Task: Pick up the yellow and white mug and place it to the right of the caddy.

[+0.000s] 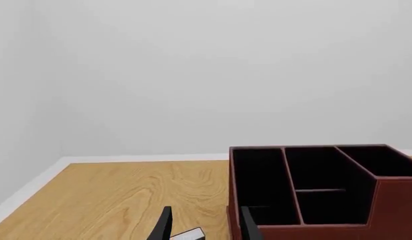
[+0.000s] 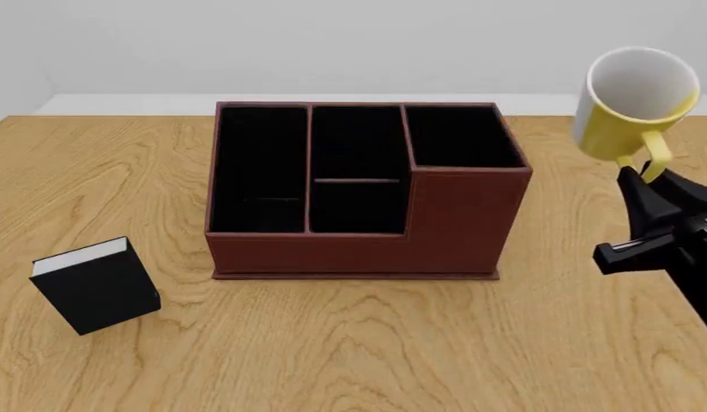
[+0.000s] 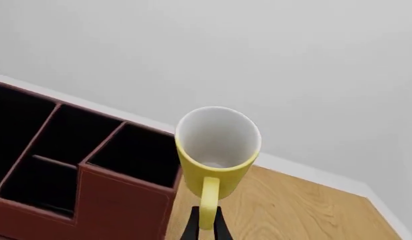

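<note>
The yellow and white mug [image 2: 631, 116] hangs in the air to the right of the caddy [image 2: 451, 223], above the table, tilted so its white inside faces the front camera. My right gripper [image 2: 648, 174] is shut on the mug's yellow handle from below. In the right wrist view the mug [image 3: 216, 150] stands above the closed fingers [image 3: 191, 226], with the caddy [image 3: 119, 197] beside it. My left gripper [image 1: 206, 227] is open and empty, held back above the table in front of the caddy [image 1: 393, 200]. The left arm does not show in the front view.
A small black book [image 2: 96, 287] with white pages stands on the table to the left of the caddy; its white edge [image 1: 188, 234] shows between the left fingers. The wooden table [image 2: 365, 352] ends at a white wall behind the caddy.
</note>
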`<control>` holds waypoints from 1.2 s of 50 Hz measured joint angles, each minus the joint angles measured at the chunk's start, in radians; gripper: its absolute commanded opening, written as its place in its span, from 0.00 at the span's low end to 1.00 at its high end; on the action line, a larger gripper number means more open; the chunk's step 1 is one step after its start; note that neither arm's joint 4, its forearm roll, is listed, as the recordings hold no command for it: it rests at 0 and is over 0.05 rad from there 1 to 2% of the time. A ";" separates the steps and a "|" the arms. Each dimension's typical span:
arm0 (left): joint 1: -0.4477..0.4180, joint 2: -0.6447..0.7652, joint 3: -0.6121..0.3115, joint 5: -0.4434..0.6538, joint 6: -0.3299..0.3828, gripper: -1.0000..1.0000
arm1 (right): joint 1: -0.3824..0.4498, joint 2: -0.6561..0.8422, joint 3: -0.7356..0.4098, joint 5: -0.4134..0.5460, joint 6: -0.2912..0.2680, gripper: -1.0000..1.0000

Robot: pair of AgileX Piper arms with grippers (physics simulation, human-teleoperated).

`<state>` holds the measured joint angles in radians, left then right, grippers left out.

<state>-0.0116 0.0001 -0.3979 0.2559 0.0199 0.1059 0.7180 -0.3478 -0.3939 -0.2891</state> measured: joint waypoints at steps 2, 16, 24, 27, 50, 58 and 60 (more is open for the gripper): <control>0.000 0.000 0.000 0.000 0.001 1.00 | -0.005 0.008 0.005 -0.009 0.003 0.00; -0.001 0.000 0.000 0.002 0.003 1.00 | -0.036 0.071 0.032 -0.074 0.018 0.00; 0.000 0.000 0.001 0.001 0.003 1.00 | -0.047 0.104 0.041 -0.103 0.024 0.00; 0.001 0.000 0.002 0.001 0.003 1.00 | -0.050 0.116 0.044 -0.114 0.026 0.00; 0.001 0.000 -0.004 0.006 0.008 1.00 | -0.061 0.221 0.079 -0.212 0.032 0.00; 0.000 0.000 -0.009 0.010 0.011 1.00 | -0.062 0.251 0.089 -0.240 0.036 0.00; 0.000 0.000 -0.010 0.011 0.011 1.00 | -0.063 0.261 0.092 -0.249 0.038 0.00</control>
<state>-0.0119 0.0001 -0.4078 0.2667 0.0309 0.0431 0.9786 -0.2559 -0.6432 -0.2511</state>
